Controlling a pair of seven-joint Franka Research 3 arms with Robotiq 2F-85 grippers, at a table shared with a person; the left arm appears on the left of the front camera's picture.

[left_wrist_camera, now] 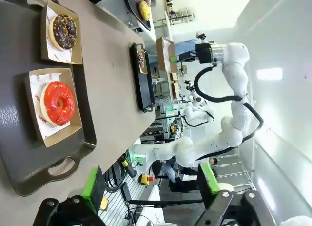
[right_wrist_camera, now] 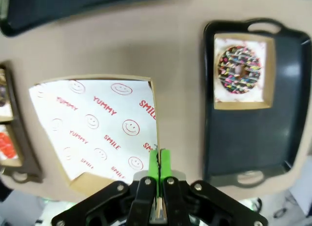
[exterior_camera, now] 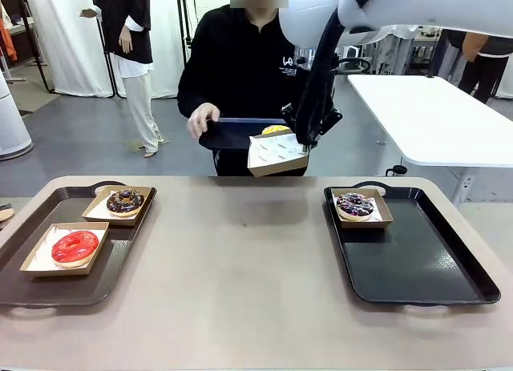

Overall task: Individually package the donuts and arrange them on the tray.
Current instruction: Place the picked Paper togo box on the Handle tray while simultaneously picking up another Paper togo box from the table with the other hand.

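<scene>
— Where do we hold our arms?
— Our right pincer (right_wrist_camera: pixel 157 160) hangs high over the bench (exterior_camera: pixel 240 291), clenched on the rim of an empty paper-lined box (right_wrist_camera: pixel 97 128). Our left pincer (left_wrist_camera: pixel 151 187) hovers released beside the left tray (left_wrist_camera: pixel 19 138).
— The donuts?
— The yellow donut (exterior_camera: pixel 275 130) lies on the tray in the person's hand (exterior_camera: pixel 200 118); the rest sit boxed.

- Table middle (exterior_camera: pixel 248 259) bare between left tray (exterior_camera: pixel 48 287) and right tray (exterior_camera: pixel 433 267): open passage.
- Right tray: purple donut box (exterior_camera: pixel 359 207) in far corner, rest free.
- Far edge: right arm's held box (exterior_camera: pixel 276 153) and person's tray (exterior_camera: pixel 232 135) block the way.
</scene>
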